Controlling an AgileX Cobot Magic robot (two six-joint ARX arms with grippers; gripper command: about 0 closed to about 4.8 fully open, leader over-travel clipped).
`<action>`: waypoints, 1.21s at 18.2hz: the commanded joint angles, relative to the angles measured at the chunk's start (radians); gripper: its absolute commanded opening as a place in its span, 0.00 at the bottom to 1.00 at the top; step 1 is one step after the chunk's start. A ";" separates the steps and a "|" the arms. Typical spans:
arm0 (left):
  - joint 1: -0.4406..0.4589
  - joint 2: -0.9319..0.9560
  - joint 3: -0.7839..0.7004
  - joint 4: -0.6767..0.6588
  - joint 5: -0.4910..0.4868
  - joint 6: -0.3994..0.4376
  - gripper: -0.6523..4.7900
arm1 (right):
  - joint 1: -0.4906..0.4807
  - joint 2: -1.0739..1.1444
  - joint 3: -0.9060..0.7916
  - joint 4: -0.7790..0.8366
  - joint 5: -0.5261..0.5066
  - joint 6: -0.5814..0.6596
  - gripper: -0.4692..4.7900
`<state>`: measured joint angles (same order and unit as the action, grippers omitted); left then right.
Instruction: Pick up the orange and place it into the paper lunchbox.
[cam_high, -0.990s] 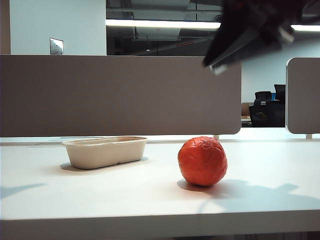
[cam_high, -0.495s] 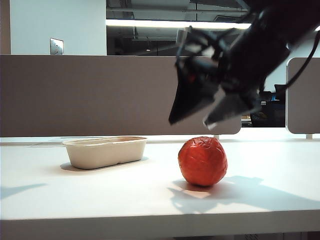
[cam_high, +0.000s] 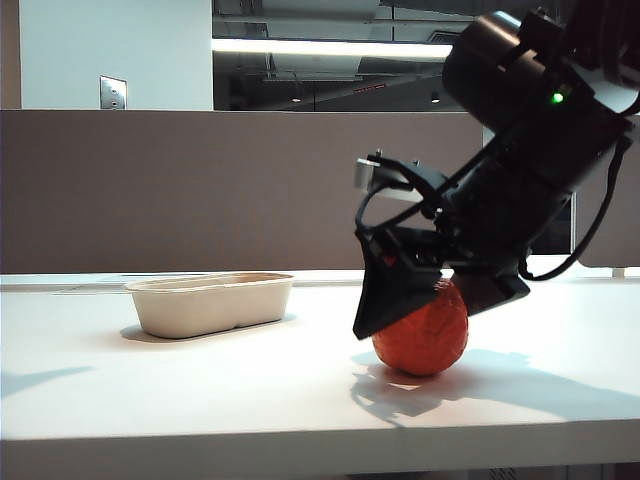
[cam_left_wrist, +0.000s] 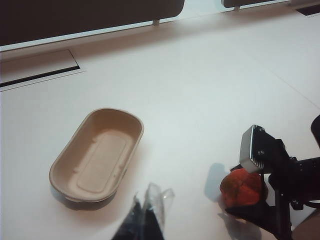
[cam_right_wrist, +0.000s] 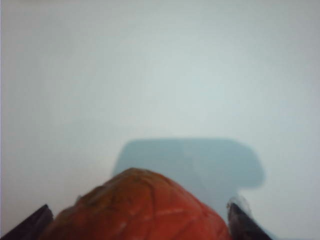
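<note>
Tabletop (cam_high: 200, 380): right pincer (cam_high: 425, 305) half-hides orange (cam_high: 425, 335).

Orange (cam_high: 425, 340): red-orange, wrinkled skin. Paper lunchbox (cam_high: 212, 304): plain beige. Table (cam_high: 200, 390): white. Right gripper (cam_high: 420, 300): black.

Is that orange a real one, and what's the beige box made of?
The orange looks fake, maybe crinkled plastic or foil: its skin is wrinkled, faceted and slightly shiny. The paper lunchbox looks like moulded paper pulp: matte beige, soft rounded corners, rolled rim. The open right gripper straddles the orange.
</note>
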<state>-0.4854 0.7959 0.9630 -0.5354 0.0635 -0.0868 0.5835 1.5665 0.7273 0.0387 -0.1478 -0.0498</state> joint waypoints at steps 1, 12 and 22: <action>0.001 -0.002 0.004 0.013 0.000 0.001 0.11 | 0.000 0.000 0.003 0.015 -0.004 -0.003 1.00; 0.001 -0.013 0.005 -0.039 0.000 0.001 0.11 | 0.016 0.338 0.607 0.228 -0.098 -0.003 0.57; 0.001 -0.106 0.003 -0.063 -0.043 0.001 0.11 | -0.013 -0.045 0.876 -0.891 0.103 -0.052 0.09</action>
<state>-0.4858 0.7048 0.9634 -0.6033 0.0406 -0.0868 0.5716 1.5681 1.6138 -0.7948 -0.0841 -0.0738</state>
